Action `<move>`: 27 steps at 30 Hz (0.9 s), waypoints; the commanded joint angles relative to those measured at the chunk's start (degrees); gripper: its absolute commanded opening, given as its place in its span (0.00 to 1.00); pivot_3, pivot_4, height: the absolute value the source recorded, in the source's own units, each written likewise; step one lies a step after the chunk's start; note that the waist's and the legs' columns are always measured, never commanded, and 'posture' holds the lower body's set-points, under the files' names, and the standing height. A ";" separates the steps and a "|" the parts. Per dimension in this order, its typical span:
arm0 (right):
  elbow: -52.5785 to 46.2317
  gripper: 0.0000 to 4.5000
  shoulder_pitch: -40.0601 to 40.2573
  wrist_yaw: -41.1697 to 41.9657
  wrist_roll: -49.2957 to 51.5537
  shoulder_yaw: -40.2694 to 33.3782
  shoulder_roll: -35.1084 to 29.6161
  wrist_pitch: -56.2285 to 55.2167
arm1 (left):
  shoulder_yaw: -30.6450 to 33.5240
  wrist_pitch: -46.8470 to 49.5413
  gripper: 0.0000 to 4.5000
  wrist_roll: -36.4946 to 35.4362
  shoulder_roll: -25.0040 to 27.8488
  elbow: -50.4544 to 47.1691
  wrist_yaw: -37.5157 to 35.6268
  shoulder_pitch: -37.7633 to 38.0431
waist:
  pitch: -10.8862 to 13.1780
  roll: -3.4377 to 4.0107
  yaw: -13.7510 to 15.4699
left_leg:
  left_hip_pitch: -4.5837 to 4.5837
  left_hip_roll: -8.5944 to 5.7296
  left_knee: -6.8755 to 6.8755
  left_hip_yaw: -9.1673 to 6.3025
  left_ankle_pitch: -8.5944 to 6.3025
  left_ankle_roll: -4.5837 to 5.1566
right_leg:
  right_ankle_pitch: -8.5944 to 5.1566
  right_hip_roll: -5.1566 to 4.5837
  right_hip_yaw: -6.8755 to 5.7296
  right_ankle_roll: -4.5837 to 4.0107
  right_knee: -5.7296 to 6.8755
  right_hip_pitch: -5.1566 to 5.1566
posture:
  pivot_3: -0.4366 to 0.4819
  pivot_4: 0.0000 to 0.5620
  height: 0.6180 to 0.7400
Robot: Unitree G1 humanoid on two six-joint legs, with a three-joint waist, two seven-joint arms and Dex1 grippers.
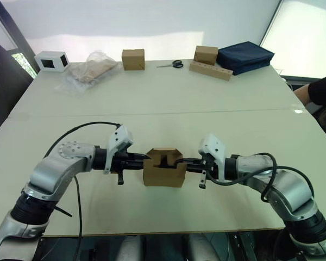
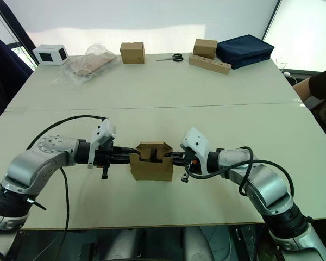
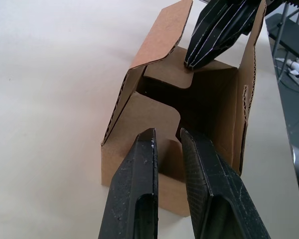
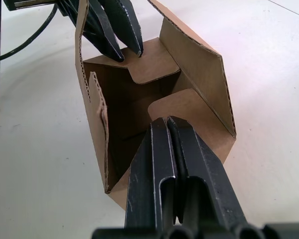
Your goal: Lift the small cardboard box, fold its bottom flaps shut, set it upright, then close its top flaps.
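We see small cardboard box (image 1: 164, 168) upright on table (image 1: 206, 109), top flaps (image 3: 154, 107) part-folded (2 pressed inward). Left gripper (image 3: 170, 137) slightly spread; right gripper (image 4: 167, 124) pressed together.

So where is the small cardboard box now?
The small cardboard box sits on the table's near half, centred in the head views, between the left hand and right hand.
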 commanded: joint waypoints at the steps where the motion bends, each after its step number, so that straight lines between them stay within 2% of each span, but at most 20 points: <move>1: -0.21 0.00 -0.09 0.29 -0.50 -0.71 0.13 -0.82 | -0.12 -0.55 0.17 0.64 -0.10 -0.30 0.43 0.45 | 0.00 0.00 0.01 | 0.00 0.00 0.00 0.00 0.00 0.00 | 0.00 0.00 0.00 0.00 0.00 0.00 | 0.48 0.27 1.00; 11: -0.50 0.00 0.73 0.76 -0.22 -1.97 -0.86 -0.80 | -0.09 -0.77 0.17 0.83 -0.12 -0.02 0.39 -0.03 | 0.00 0.00 0.03 | 0.00 0.00 0.00 0.00 0.00 0.00 | 0.00 0.00 0.00 0.00 0.00 0.01 | 0.48 0.27 1.00; 21: -2.86 0.00 -0.78 1.93 9.89 -16.17 -4.15 4.08 | 2.32 0.33 0.17 -1.00 0.15 0.69 0.01 -1.91 | 0.00 0.00 0.11 | 0.00 0.00 0.00 0.00 0.00 0.00 | 0.00 -0.01 0.00 0.00 -0.01 0.02 | 0.48 0.27 1.00; 27: -9.78 0.00 1.44 1.76 21.28 -20.41 -6.22 10.82 | 9.38 6.12 0.17 -8.48 2.11 2.69 -1.45 -6.04 | 0.01 -0.01 0.03 | 0.00 0.01 -0.01 -0.01 -0.01 0.02 | 0.00 0.01 0.00 0.00 -0.01 0.01 | 0.48 0.27 1.00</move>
